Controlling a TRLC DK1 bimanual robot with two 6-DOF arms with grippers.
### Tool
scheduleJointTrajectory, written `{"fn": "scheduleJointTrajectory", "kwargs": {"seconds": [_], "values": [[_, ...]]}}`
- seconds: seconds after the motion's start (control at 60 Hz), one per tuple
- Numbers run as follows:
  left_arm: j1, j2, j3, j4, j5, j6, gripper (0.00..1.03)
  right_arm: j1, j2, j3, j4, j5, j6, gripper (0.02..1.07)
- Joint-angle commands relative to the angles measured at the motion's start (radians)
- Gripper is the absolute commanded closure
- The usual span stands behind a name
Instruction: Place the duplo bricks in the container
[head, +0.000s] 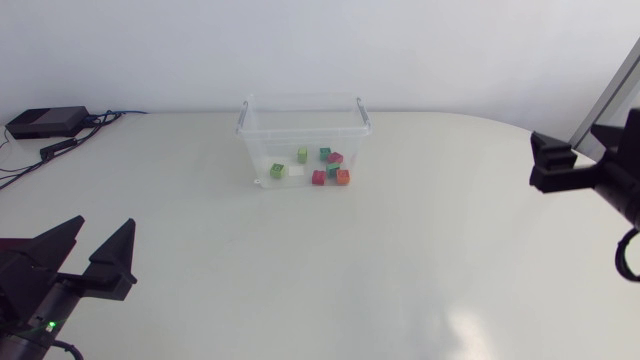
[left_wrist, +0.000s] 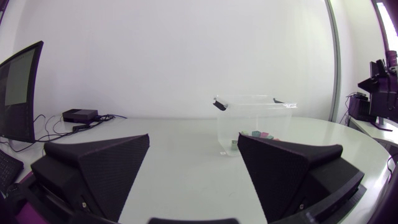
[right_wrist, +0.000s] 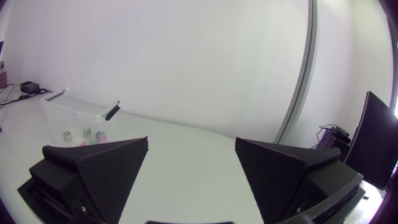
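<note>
From the head view, a clear container (head: 256, 150) is seen standing at the far middle of the table (head: 350, 270), and the duplo bricks (head: 319, 177) are seen lying loose on its floor: green, teal, pink, red and orange pieces can be told apart, gathered towards the side nearer the right arm (head: 600, 170). No brick is found on the table outside it. These colours are given best from above. In the left wrist view the bricks are reduced to a few pale specks behind the container's wall, and in the right wrist view only three or four small blocks are made out. The latches at the container's rim, hard to make out from above, are shown as dark clips in both wrist views. The left gripper (head: 102, 230) is seen low at the near left of the table, its fingers spread wide with nothing between them; the same wide gap is confirmed in its own wrist view, with the container well ahead of it. The right gripper (right_wrist: 191, 146) is cut off at the edge of the head view, so its fingers cannot be judged there, but in its own view they are shown held apart and empty, the container far off beside one finger. A black box (head: 45, 122) with cables (head: 100, 122) is seen at the far left corner.
</note>
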Motion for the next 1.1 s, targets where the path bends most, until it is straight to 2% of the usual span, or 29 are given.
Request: {"fn": "scheduleJointTrajectory", "kwargs": {"seconds": [0.0,0.067,1.083], "values": [[0.007,-0.012,-0.021,0.017,0.01,-0.024,0.04,-0.008,-0.099,-0.101,-0.005,-0.005,0.032,0.06],[0.007,-0.012,-0.021,0.017,0.01,-0.024,0.04,-0.02,-0.186,-0.175,-0.015,0.006,0.043,0.06],[-0.017,0.001,-0.019,-0.003,-0.074,0.005,0.04,0.083,-0.685,-0.499,-0.101,0.007,0.204,0.06]]}}
